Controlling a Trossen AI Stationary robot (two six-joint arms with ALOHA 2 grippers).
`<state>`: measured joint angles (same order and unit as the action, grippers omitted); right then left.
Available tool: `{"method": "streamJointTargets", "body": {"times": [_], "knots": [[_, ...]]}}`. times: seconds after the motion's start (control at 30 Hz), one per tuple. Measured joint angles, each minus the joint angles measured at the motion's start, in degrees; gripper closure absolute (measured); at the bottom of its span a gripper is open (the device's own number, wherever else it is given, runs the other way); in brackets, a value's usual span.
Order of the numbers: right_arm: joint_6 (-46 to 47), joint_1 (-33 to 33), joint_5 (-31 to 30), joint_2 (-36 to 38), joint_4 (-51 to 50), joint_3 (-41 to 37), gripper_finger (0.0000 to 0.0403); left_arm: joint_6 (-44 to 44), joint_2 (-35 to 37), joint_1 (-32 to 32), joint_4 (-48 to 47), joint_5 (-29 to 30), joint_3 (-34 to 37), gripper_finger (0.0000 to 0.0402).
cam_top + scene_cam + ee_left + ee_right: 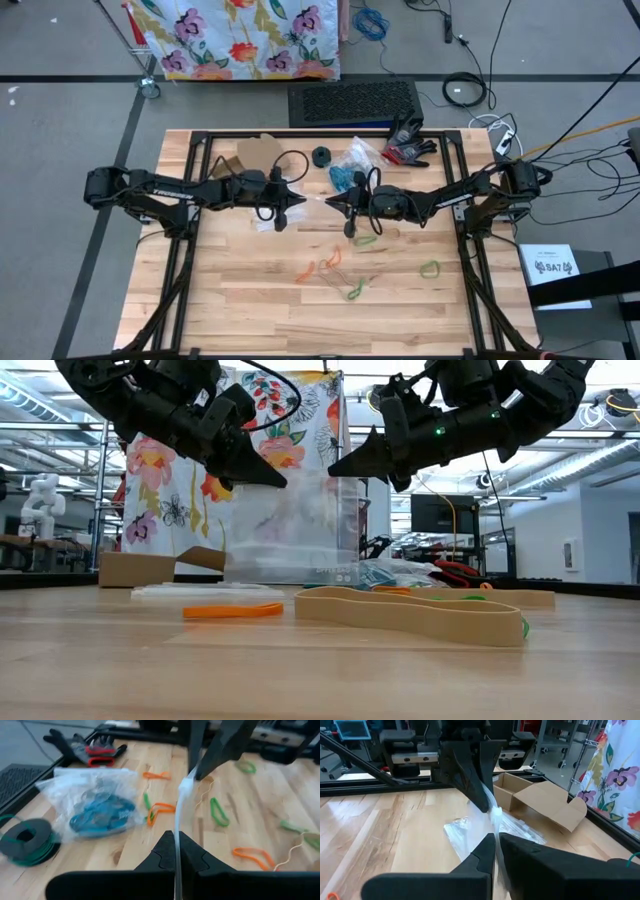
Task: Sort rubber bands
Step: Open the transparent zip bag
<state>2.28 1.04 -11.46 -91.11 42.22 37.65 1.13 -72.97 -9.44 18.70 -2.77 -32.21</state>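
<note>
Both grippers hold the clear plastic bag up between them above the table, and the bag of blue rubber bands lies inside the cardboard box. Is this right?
Not fully. The left gripper and right gripper do hold the clear plastic bag up between them. But the bag of blue rubber bands lies on the bare wooden table, not in the cardboard box; the left wrist view shows it.
</note>
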Motion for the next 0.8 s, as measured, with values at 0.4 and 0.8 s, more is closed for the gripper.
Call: {"method": "streamJointTargets", "body": {"times": [0.4,0.8], "knots": [[-0.17,0.02,1.04,0.00,-0.90,0.00,0.0400,0.18,0.00,-0.30,0.26,0.24,0.00,0.0387],[-0.16,0.02,1.14,0.00,-0.92,0.00,0.0402,1.10,0.00,-0.30,4.23,-0.20,0.00,0.0309]]}}
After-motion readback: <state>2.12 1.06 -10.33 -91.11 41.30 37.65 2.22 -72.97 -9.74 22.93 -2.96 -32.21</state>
